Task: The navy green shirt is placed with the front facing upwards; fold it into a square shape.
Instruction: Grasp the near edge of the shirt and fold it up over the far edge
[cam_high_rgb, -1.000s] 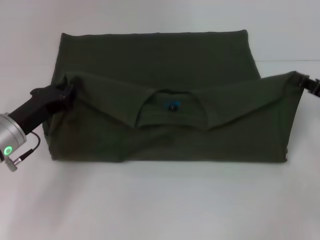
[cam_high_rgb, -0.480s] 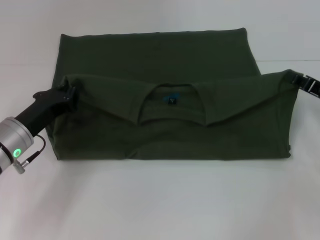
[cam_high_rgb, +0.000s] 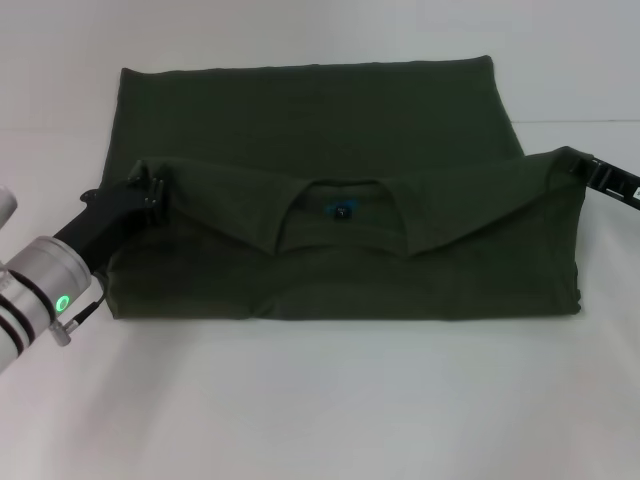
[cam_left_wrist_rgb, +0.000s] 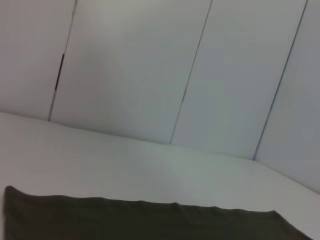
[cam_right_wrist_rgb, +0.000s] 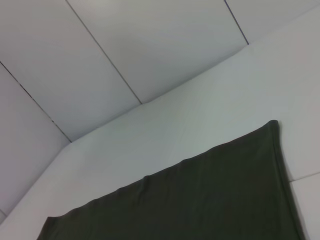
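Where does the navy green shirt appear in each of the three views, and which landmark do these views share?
Head view: the navy green shirt fills the middle, the left gripper and the right gripper at the ends of its folded-over edge.
Left wrist view: a dark strip of it along the bottom edge.
Right wrist view: a wide dark panel in the lower part.
Shared landmark: the white table under the shirt.

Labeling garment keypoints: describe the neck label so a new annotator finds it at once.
Start from the white table and the navy green shirt spread across it, gripped at the near layer's corners by the left gripper and right gripper. Midway between them lies the round collar. Inside it sits the neck label, the only blue-and-black speck on the green cloth.
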